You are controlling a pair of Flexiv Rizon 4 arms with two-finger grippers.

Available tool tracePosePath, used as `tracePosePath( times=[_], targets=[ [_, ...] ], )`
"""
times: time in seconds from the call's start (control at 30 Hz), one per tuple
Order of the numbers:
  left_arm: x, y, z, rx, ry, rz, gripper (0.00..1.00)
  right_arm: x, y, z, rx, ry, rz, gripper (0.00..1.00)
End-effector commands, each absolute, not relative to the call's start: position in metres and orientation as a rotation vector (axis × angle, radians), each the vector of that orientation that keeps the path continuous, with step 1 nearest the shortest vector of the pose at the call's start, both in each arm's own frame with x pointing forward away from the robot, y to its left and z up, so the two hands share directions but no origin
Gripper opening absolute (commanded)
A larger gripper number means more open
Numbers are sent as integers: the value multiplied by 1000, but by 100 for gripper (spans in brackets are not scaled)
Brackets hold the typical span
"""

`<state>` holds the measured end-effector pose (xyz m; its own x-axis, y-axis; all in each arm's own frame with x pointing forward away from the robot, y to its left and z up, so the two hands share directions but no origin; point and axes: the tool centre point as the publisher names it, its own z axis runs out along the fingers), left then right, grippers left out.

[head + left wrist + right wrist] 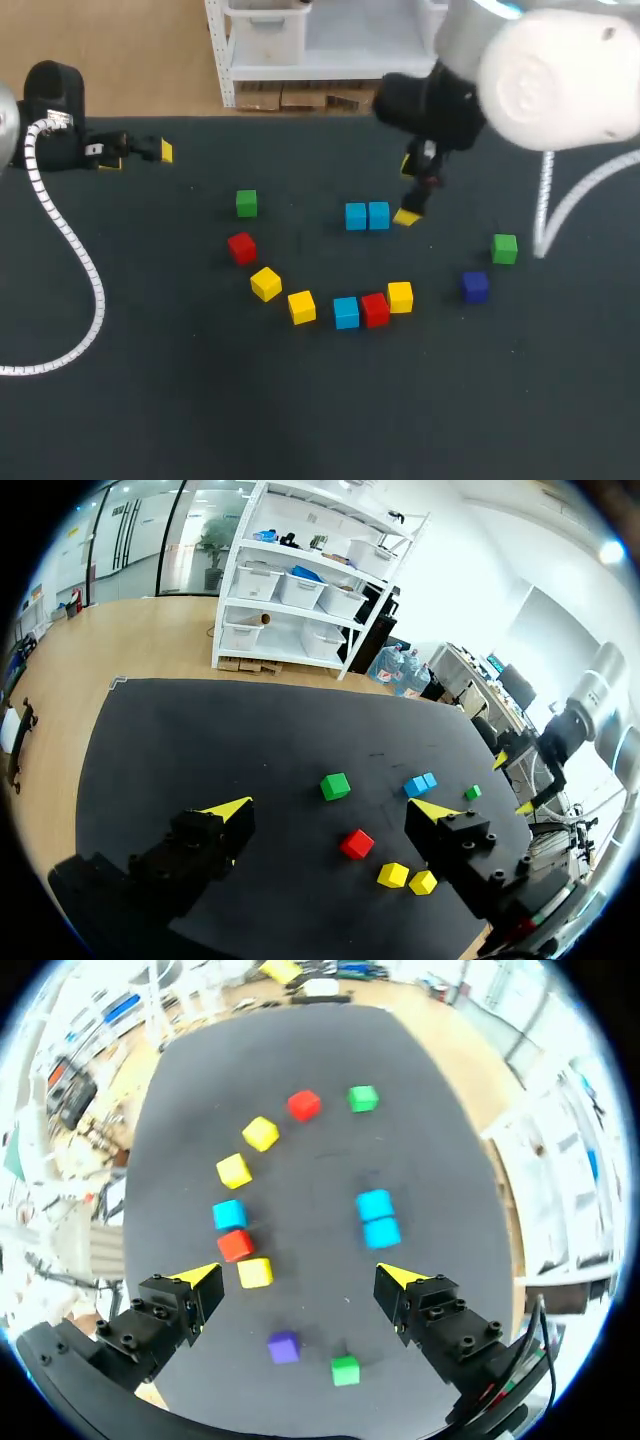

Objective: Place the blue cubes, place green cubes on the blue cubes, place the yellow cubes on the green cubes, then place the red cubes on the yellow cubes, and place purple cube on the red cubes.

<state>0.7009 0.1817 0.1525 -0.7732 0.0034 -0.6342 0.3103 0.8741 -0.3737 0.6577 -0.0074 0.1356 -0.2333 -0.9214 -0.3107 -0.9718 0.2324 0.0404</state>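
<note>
**Head view.** My right gripper point(408, 192) hangs over the tabletop point(150, 400), fingers spread wide, nothing in them. The pair of blue cubes point(366, 215), side by side and touching, sits just beside one yellow tip. Well apart from the gripper runs an arc: lone red cube point(241, 247), first yellow cube point(265, 283), second yellow cube point(301, 306). It ends with the single blue cube point(346, 312), second red cube point(375, 309) and third yellow cube point(400, 296) packed close in a row. The purple cube point(475, 286) and near green cube point(505, 248) lie on the gripper's other side. The far green cube point(246, 203) lies past the pair of blue cubes. My left gripper point(138, 156) hangs at the tabletop's far corner, well apart from every cube, open and empty.

**Left wrist view.** The left gripper point(330, 808) gapes wide and holds nothing. Ahead, between its fingers, I see the far green cube point(335, 786) and the lone red cube point(356, 844). The first yellow cube point(392, 875) and second yellow cube point(422, 882) show beside one finger. Further out are the pair of blue cubes point(420, 783) and the near green cube point(472, 792).

**Right wrist view.** The right gripper point(298, 1276) has its fingers far apart and empty. The pair of blue cubes point(377, 1218) lies just ahead of one finger. The third yellow cube point(255, 1272) lies between the fingers, near the other. The purple cube point(283, 1346) and near green cube point(345, 1370) sit under the gripper.
</note>
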Motion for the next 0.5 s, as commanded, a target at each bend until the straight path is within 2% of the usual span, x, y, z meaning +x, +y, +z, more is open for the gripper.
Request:
tracePosePath(
  times=[0.03,0.5],
  targets=[
    [701,182,152,226,2388,-620,100,665,-43,162,-1508,2160,314,100],
    [701,182,152,226,2388,-620,100,703,-107,230,-1060,2068,271,100]
  ],
)
